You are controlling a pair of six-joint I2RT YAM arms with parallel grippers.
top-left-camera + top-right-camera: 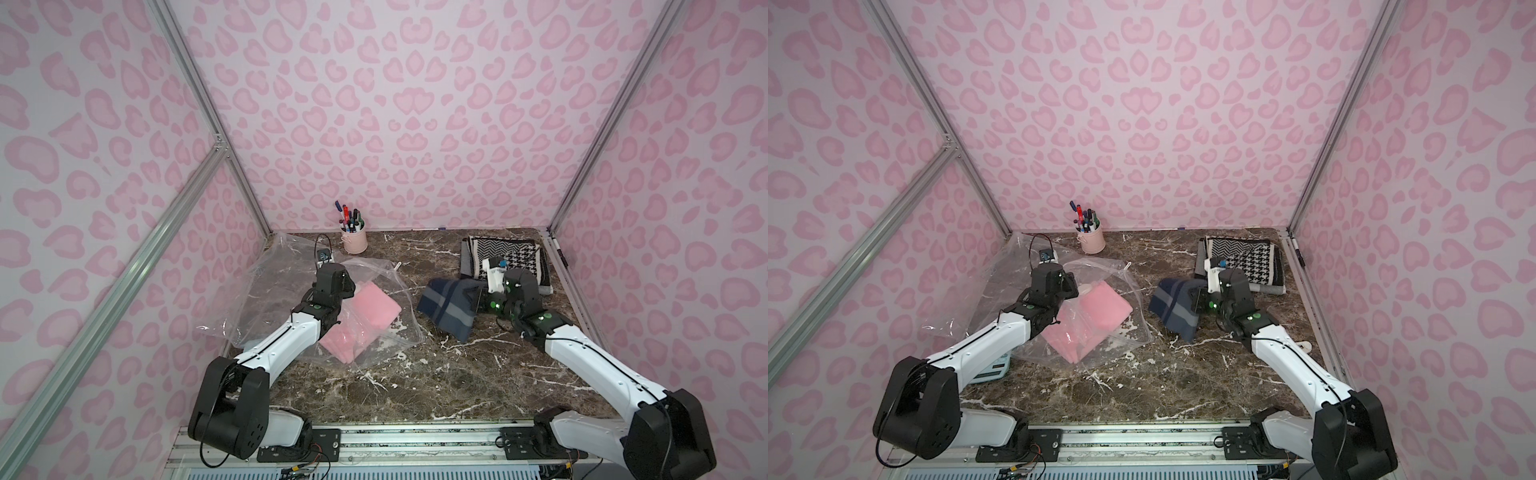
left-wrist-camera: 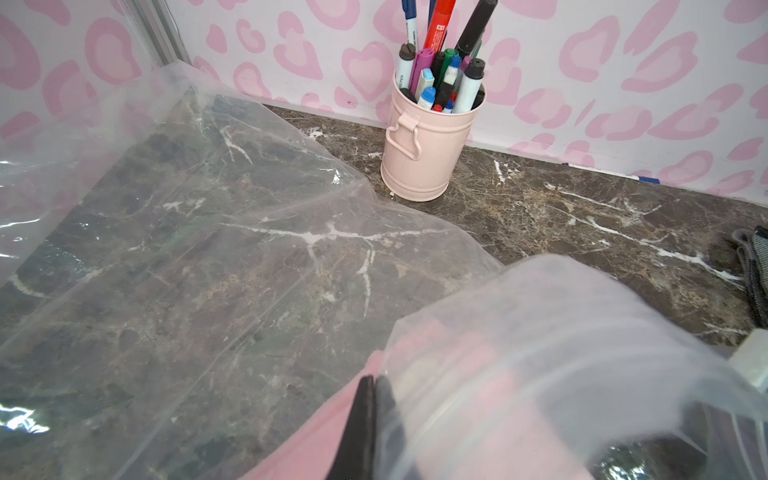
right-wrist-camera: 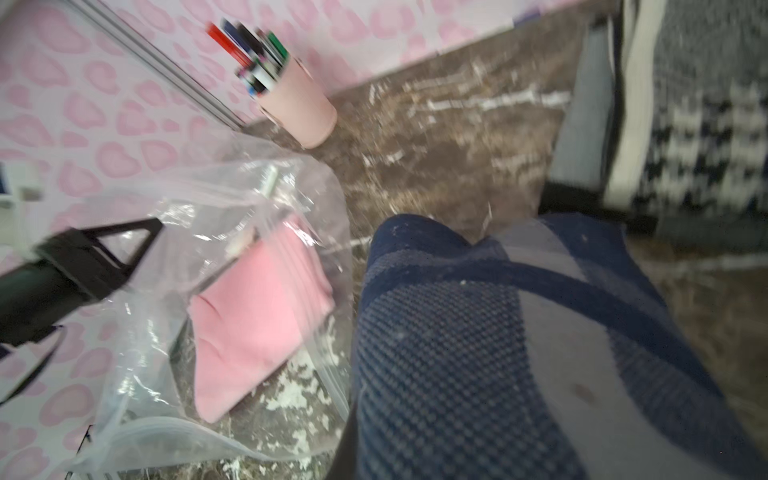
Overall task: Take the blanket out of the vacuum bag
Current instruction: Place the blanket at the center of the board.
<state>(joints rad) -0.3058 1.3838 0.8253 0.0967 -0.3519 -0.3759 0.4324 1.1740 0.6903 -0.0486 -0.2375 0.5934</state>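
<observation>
**Left gripper**: clenched on the film of the bag, which lies on the table left of centre with the pink blanket inside. **Right gripper**: clenched on the navy blanket, outside the bag and just beside it.

Navy blanket beside vacuum bag holding pink blanket.

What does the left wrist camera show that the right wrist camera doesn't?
Only the left wrist: the flatter clear bag spread over the marble table. Only the right wrist: the navy-and-grey blanket bunched in the shut right claw, and the folded houndstooth blanket. Both: the pink pen pot, the left claw pinched shut on the vacuum bag, and the pink blanket inside it.
</observation>
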